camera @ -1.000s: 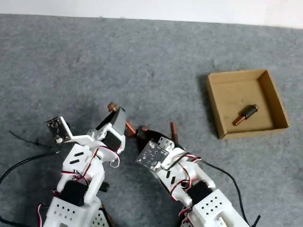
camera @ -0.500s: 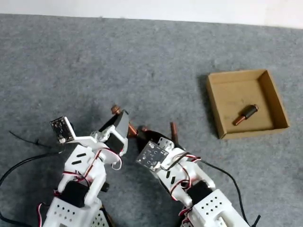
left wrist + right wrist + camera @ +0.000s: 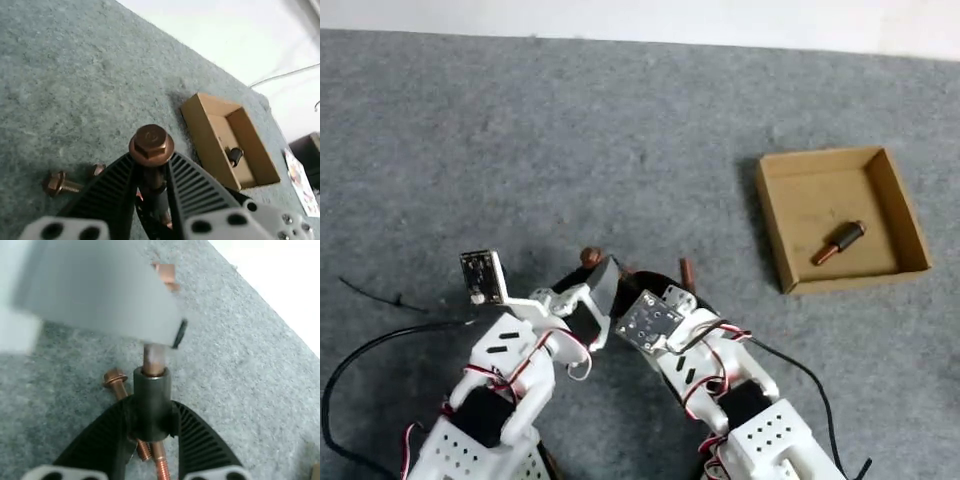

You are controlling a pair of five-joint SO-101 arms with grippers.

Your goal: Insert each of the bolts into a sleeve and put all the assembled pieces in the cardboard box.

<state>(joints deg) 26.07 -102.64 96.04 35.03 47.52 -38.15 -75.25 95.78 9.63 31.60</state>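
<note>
Grey felt tabletop [image 3: 520,130]; beyond the left gripper [image 3: 150,162], a pale, evenly lit surface [image 3: 240,35] borders its far edge, a thin cable [image 3: 285,76] crossing it.

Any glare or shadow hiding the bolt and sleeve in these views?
High view: even light, cardboard box throws a soft shadow beside it. Left wrist view: bolt well lit, bright wash beyond the table. Right wrist view: a pale arm part covers part of the bolt above the sleeve.

Grey felt mat [image 3: 620,130], white strip along its far edge [image 3: 640,15], thin black wire [image 3: 392,300]
</note>
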